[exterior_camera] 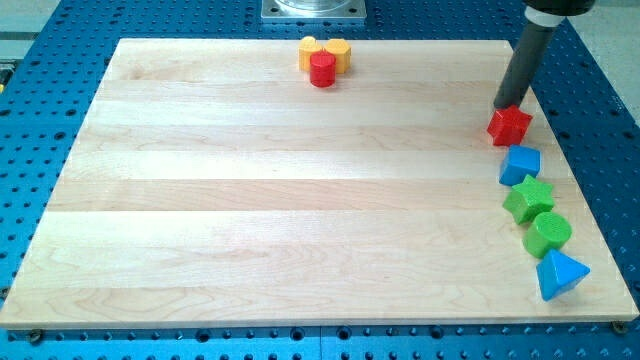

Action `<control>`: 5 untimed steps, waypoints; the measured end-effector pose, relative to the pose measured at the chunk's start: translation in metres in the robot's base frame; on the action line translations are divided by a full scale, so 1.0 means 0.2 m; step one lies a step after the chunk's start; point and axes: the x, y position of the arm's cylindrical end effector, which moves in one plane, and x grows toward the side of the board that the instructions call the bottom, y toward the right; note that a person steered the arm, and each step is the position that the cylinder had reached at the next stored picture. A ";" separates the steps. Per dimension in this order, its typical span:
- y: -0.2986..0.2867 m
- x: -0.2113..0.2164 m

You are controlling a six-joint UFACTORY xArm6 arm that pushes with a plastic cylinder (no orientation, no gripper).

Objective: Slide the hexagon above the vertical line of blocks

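My tip [506, 106] is at the view's right, just above a red star-like block [510, 125] and touching or almost touching its upper edge. Below that block a line runs down the right edge of the board: a blue block [521, 163], a green star-like block [528, 199], a green cylinder [549, 234] and a blue triangle [560, 274]. At the top middle, two yellow blocks sit side by side, the left one [310, 49] and the right one [338, 51], which looks hexagonal. A red cylinder [322, 68] touches them from below. My tip is far to the right of this cluster.
The wooden board [250, 200] lies on a blue perforated table [50, 60]. A grey metal mount [314, 9] stands beyond the board's top edge. The line of blocks lies close to the board's right edge.
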 end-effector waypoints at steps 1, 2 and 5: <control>-0.01 0.12; -0.01 0.13; -0.79 -0.08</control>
